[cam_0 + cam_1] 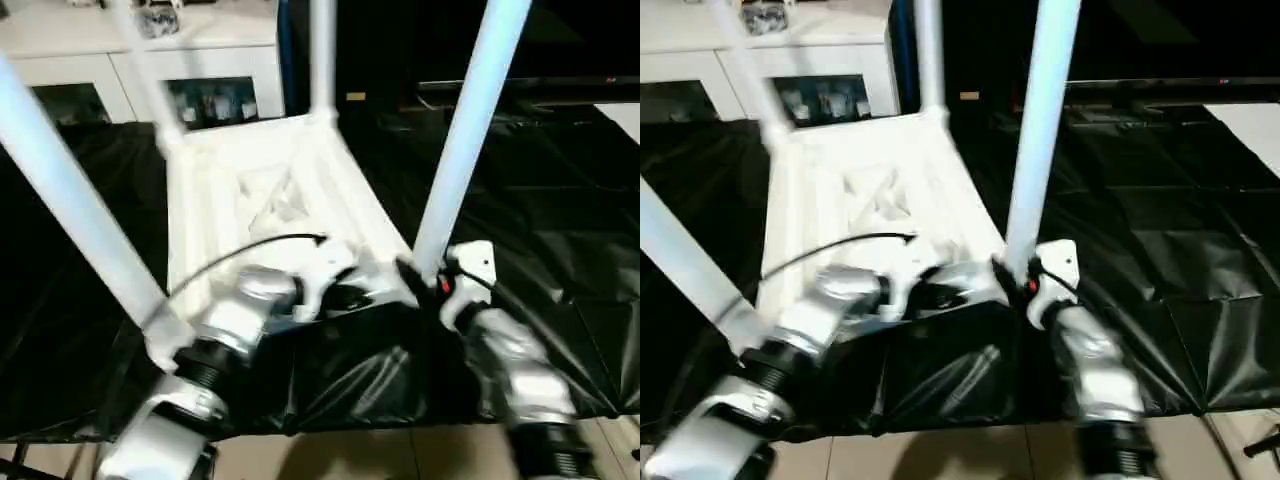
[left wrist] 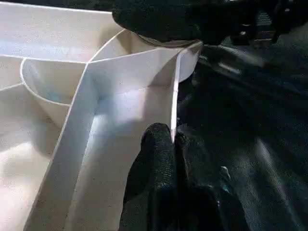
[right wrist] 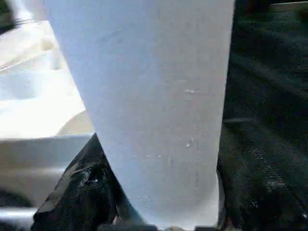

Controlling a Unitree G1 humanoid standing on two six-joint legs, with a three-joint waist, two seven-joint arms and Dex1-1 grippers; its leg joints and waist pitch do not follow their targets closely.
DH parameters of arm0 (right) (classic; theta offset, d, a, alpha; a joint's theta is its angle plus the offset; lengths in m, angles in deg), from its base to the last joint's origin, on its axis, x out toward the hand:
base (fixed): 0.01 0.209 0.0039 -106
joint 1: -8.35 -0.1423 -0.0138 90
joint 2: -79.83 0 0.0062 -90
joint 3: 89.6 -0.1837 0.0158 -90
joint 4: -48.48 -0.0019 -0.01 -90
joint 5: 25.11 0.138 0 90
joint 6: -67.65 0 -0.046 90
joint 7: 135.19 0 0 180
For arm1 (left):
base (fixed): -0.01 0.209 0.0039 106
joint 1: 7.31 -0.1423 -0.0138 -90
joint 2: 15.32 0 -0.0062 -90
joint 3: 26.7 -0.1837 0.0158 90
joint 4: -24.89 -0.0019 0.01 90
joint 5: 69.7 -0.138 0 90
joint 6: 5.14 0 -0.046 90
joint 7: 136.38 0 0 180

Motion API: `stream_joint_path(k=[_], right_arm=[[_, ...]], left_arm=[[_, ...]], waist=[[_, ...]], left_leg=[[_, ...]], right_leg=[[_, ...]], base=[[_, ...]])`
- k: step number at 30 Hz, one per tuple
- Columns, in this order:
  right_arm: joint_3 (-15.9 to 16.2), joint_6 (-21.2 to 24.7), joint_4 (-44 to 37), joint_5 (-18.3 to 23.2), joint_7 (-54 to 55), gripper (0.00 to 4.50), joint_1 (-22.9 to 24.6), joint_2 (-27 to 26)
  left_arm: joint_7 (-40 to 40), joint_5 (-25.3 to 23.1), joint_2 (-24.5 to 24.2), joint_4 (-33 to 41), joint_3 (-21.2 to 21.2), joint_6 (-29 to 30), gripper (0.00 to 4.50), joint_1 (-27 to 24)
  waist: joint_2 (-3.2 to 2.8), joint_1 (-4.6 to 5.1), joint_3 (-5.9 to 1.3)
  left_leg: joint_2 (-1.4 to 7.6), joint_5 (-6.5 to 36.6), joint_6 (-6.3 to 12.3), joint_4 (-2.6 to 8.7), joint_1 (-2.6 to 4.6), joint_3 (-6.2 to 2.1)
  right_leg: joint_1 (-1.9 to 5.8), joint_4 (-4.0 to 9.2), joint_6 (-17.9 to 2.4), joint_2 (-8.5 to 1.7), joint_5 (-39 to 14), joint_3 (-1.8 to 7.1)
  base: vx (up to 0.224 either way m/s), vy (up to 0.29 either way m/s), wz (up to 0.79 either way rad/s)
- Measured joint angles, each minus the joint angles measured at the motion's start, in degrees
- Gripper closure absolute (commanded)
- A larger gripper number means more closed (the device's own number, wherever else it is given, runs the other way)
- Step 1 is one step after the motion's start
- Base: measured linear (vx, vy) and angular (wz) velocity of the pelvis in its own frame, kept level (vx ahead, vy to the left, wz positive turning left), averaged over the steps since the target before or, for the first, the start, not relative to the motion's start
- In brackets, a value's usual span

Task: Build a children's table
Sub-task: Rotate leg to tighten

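Observation:
The children's table lies upside down on a black sheet, its white ribbed tabletop (image 1: 270,190) facing up. Several white legs stand in the corner sockets: near right leg (image 1: 465,140), far right leg (image 1: 322,60), far left leg (image 1: 150,80), near left leg (image 1: 70,200). My left gripper (image 1: 347,295) is shut on the thin rim wall (image 2: 174,91) at the tabletop's near edge, close to the near right socket; its fingers (image 2: 156,159) pinch that wall. My right gripper (image 1: 425,282) is closed around the base of the near right leg (image 3: 154,96), a black finger (image 3: 82,187) pressed against its side.
A black sheet (image 1: 560,230) covers the work surface, with wrinkles near its front edge. Behind it stands a white cabinet (image 1: 100,60) with glass doors. Tiled floor (image 1: 400,450) shows in front. A black cable (image 1: 230,255) arcs over my left wrist.

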State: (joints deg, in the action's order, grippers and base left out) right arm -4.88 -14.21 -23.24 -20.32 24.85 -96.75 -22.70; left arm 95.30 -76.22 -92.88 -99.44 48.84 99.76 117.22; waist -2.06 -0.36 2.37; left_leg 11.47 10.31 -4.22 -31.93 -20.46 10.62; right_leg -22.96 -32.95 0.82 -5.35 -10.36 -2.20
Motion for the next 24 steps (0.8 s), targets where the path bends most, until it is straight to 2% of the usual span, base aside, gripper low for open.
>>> stream_joint_path(k=[3, 5, 8, 11, 13, 16, 21, 24], right_arm=[[0.0, -1.2, 0.4, -0.5, 0.3, 2.01, -0.1, -0.4], [0.0, -2.0, 0.6, -0.6, 0.4, 1.45, 0.0, -0.5], [0.2, -2.1, 0.5, -0.7, -1.8, 1.15, 0.1, 0.7], [2.6, -2.2, -1.4, -1.0, -6.4, 0.94, 1.7, 5.7], [3.2, -2.1, -3.5, -0.5, -11.2, 0.94, 3.5, 9.2], [2.8, -1.9, -7.0, 2.5, -18.8, 0.94, 6.8, 14.7], [0.5, 0.5, -14.7, 8.7, -31.0, 0.94, 12.8, 24.6], [0.2, 1.5, -16.4, 10.5, -34.4, 0.94, 15.1, 26.1]], left_arm=[[-0.2, -0.5, 0.0, 1.5, -0.1, 0.0, 4.5, -0.9], [-0.2, -0.7, 0.0, 2.1, -0.1, 0.0, 4.5, -1.3], [0.0, -1.1, 0.0, 2.9, -0.5, -0.2, 4.5, -1.6], [0.5, -1.1, 0.0, 3.7, -1.6, -0.6, 4.5, -1.7], [1.3, -1.1, -0.1, 4.1, -2.3, -1.2, 4.5, -1.9], [3.0, -0.8, -0.4, 4.6, -2.8, -2.3, 4.5, -2.4], [4.4, -0.1, -1.5, 4.6, -3.5, -3.5, 4.5, -2.5], [4.4, 0.2, -2.2, 4.3, -3.3, -3.9, 4.5, -2.6]], waist=[[-0.07, 0.1, -0.04], [-0.17, 0.15, -0.09], [-0.28, 0.14, -0.16], [-0.48, -0.16, -0.29], [-0.56, -0.76, -0.36], [-0.79, -1.98, -0.49], [-0.84, -2.39, -0.52], [-0.82, -2.08, -0.5]], left_leg=[[-0.03, 0.0, 0.0, 0.08, -0.04, -0.06], [-0.04, 0.0, 0.0, 0.08, -0.09, -0.06], [-0.05, 0.0, 0.0, 0.1, -0.21, -0.06], [-0.07, 0.0, 0.02, 0.11, -0.47, -0.11], [-0.06, 0.1, 0.08, 0.14, -0.56, -0.1], [0.01, 0.0, 0.5, 0.14, -0.59, -0.03], [0.15, 0.0, 0.6, 0.05, -0.62, 0.15], [0.21, 0.0, 0.59, -0.07, -0.57, 0.15]], right_leg=[[-0.02, 0.04, 0.0, 0.0, 0.0, -0.02], [-0.04, 0.06, 0.0, 0.0, 0.0, -0.01], [-0.05, 0.18, 0.0, 0.0, 0.0, -0.02], [-0.08, 0.3, 0.0, 0.0, 0.0, -0.03], [-0.06, 0.28, -0.1, 0.0, 0.1, -0.03], [-0.07, 0.24, 0.2, 0.0, -0.1, -0.1], [-0.06, 0.07, 0.2, 0.03, -0.2, -0.14], [-0.07, -0.06, 0.2, 0.06, -0.2, -0.14]], base=[[0.0, 0.0, 0.0], [0.0, 0.0, 0.0], [0.0, 0.0, 0.0], [0.0, 0.0, 0.0], [0.0, 0.0, 0.0], [0.0, 0.0, 0.0], [0.0, 0.0, 0.0], [0.0, 0.0, 0.0]])
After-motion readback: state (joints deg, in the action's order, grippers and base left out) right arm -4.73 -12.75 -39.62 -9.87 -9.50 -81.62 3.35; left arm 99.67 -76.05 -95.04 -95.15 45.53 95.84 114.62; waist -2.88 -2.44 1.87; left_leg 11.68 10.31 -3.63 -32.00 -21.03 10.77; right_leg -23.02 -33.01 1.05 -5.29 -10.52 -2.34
